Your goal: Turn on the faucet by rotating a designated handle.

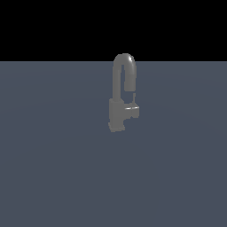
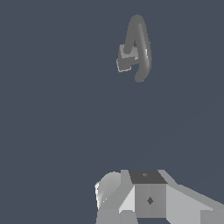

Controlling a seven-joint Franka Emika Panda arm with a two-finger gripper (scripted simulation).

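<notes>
Hand (image 2: 131,214) well apart from faucet (image 2: 136,48)

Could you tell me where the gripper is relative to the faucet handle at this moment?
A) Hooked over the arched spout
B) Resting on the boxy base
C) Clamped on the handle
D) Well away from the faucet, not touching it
D: in the wrist view the faucet and its handle sit far from the arm's body, with bare floor between; the exterior view shows no arm near the faucet.
</notes>
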